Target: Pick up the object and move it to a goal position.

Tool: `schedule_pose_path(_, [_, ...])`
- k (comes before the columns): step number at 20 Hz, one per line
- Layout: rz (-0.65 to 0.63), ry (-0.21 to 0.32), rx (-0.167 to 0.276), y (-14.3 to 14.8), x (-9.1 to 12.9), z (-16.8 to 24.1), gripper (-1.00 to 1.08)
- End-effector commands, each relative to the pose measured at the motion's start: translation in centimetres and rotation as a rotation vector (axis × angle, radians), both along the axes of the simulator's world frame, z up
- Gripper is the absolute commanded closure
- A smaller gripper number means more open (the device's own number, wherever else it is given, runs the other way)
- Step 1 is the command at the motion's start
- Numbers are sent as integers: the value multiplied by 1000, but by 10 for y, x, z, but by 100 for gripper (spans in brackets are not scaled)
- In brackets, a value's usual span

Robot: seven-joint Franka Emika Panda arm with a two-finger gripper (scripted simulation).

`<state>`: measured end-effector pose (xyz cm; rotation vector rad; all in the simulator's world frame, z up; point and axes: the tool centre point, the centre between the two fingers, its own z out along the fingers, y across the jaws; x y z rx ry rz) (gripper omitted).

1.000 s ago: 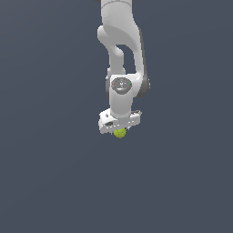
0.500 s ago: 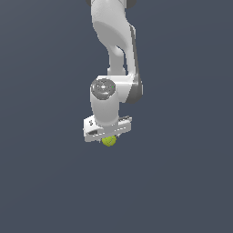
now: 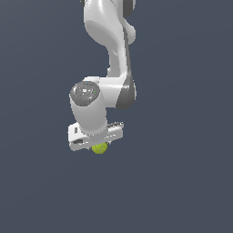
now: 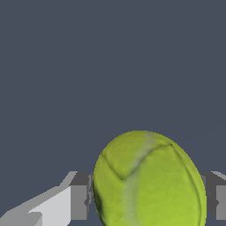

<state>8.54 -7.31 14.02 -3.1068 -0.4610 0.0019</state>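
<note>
A: Exterior view, what's showing?
B: Arm is hanging down, gripper clamping the ball just under the hand.
A: Wrist cam?
B: Ball is sitting between both fingers, touching each side. No bench in sight.

From my wrist view, the ball is cut off by the frame edge, with the end effector fingertips showing on both sides.
</note>
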Motion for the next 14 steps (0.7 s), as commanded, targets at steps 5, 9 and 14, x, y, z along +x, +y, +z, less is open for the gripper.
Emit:
schedule_pose_path(5, [1,-1,0,-13,18,10,108])
schedule_pose_path(9, [1,-1,0,-17,23,12,108])
schedule_pose_path(14, [1,-1,0,-19,26,13,108])
